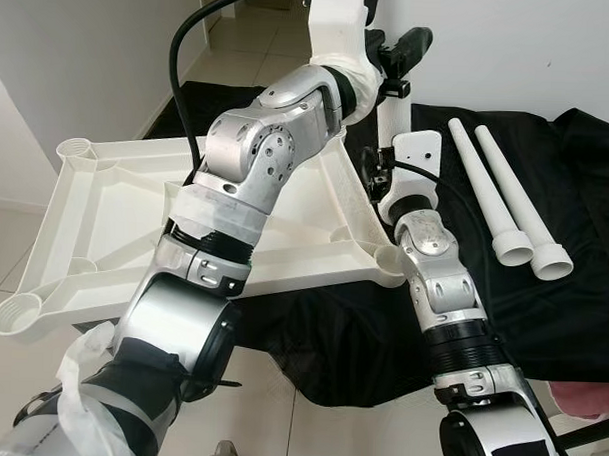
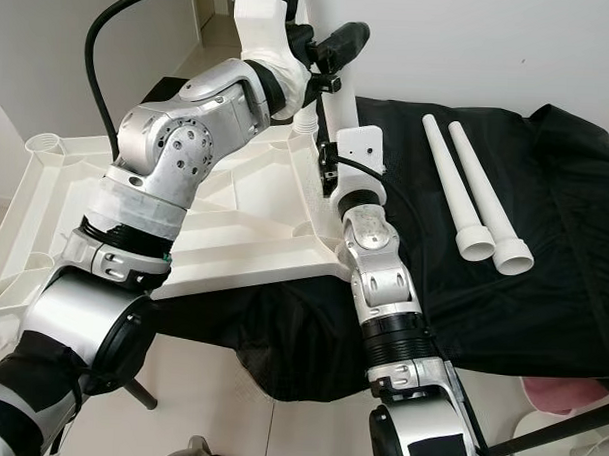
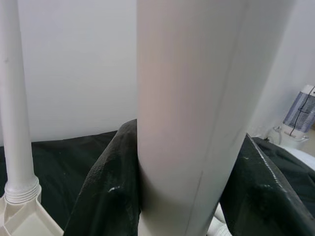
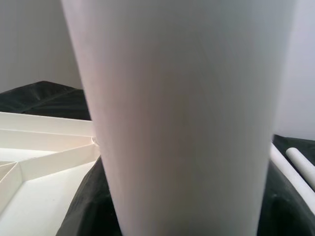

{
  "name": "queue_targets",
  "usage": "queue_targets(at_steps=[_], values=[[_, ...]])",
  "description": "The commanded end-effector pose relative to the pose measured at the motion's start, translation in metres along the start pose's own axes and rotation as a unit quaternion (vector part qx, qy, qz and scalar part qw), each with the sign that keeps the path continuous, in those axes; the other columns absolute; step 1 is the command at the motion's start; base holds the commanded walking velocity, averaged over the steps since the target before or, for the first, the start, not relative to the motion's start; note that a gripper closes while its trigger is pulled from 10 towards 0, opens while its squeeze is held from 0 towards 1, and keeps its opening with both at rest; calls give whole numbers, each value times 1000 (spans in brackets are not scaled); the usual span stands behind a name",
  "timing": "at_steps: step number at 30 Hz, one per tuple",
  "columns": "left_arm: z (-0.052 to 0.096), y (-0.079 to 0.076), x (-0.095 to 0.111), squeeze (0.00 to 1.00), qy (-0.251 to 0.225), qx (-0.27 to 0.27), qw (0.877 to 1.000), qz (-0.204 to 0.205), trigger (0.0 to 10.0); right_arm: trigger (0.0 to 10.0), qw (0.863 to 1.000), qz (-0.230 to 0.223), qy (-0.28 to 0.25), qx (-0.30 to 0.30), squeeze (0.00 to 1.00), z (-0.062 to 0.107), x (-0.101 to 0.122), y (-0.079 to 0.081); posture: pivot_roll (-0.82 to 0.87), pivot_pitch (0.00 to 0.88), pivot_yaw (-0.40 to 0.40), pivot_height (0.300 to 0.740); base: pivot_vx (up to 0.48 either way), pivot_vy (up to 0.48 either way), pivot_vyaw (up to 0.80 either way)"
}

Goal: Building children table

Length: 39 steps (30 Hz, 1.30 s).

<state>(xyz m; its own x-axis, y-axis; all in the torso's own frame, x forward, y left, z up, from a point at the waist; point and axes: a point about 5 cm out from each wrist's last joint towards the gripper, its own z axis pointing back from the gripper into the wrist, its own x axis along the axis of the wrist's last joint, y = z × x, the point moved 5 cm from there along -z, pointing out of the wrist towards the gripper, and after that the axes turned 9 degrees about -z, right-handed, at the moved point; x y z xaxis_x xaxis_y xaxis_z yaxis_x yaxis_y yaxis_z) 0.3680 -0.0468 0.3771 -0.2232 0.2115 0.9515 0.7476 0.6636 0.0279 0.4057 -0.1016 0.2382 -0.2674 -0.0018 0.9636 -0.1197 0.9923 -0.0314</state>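
Observation:
The white children's table top (image 1: 105, 211) lies upside down, partly on a black cloth, with round sockets at its corners. Beside its right edge a white leg (image 1: 393, 116) is held upright. My left gripper (image 1: 403, 53) is shut on this leg high up, reaching across the table top. My right gripper (image 1: 379, 171) is shut on the same leg lower down, near its base. In both wrist views the leg (image 3: 187, 118) sits tight between black fingers (image 3: 103, 187). A second leg (image 3: 17, 123) stands upright with its threaded collar in a socket. Two loose legs (image 1: 496, 185) lie side by side at the right.
The black cloth (image 1: 582, 298) covers a raised work table at the right and under the table top's near edge. Pale tiled floor (image 1: 14, 248) lies at the left. A white wall rises behind. A pink object (image 1: 589, 398) sits at the lower right, and a small white appliance (image 3: 302, 113) stands by the wall.

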Motion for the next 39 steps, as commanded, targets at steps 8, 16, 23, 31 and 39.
queue_targets(at_steps=[8,16,23,31,39], values=[[-3,-46,12,0,-38,-91,994,-56,10000,0,999,-16,32,4,0,-1,-15,3,-7,11,17,740,0,0,0],[0,-50,7,1000,-39,-101,993,-44,10000,10000,998,-30,49,-20,0,-1,-20,-5,-14,10,12,740,0,0,0],[5,-42,19,0,-74,-87,993,-26,10000,10000,996,-35,64,-43,0,2,-29,-19,2,18,15,740,0,0,0],[8,-31,21,0,-86,-61,994,-4,10000,0,996,-43,70,-40,0,3,-32,-18,5,19,2,740,0,0,0],[17,-21,28,0,-110,-53,992,36,10000,3412,994,-60,69,-60,0,3,-32,-29,4,8,3,740,0,0,0]])
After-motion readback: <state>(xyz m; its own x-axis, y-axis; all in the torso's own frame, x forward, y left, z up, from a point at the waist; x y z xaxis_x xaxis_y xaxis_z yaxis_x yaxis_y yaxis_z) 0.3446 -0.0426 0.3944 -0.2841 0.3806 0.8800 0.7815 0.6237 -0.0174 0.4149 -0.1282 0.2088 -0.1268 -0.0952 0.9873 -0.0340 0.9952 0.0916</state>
